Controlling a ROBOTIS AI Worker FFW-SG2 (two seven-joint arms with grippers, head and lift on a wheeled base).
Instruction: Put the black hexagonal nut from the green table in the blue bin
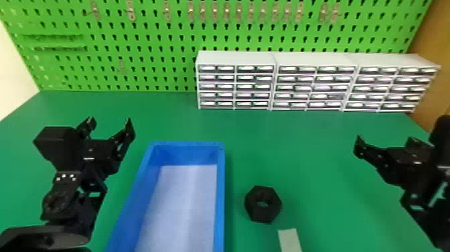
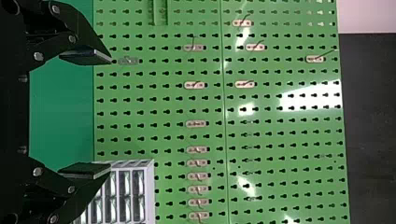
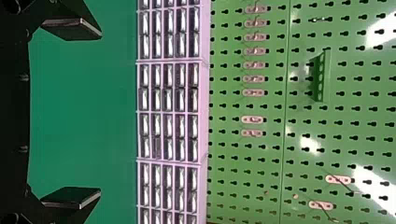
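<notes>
A green pegboard (image 1: pixel 150 52) spans the far side, metal hooks (image 1: pixel 214 12) in a row along its upper part. Against it, toward the right, three white small-parts drawer cabinets (image 1: pixel 314 60) stand side by side. A pale flat strip (image 1: pixel 290 239) lies near, right of centre.

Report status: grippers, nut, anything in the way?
Left gripper and right gripper open, empty. Black nut on green table, right of blue bin. Bin's side wall between.

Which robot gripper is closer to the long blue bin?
The left gripper: it's just left of the bin. The right gripper is farther off, right of the black hexagonal nut.
</notes>
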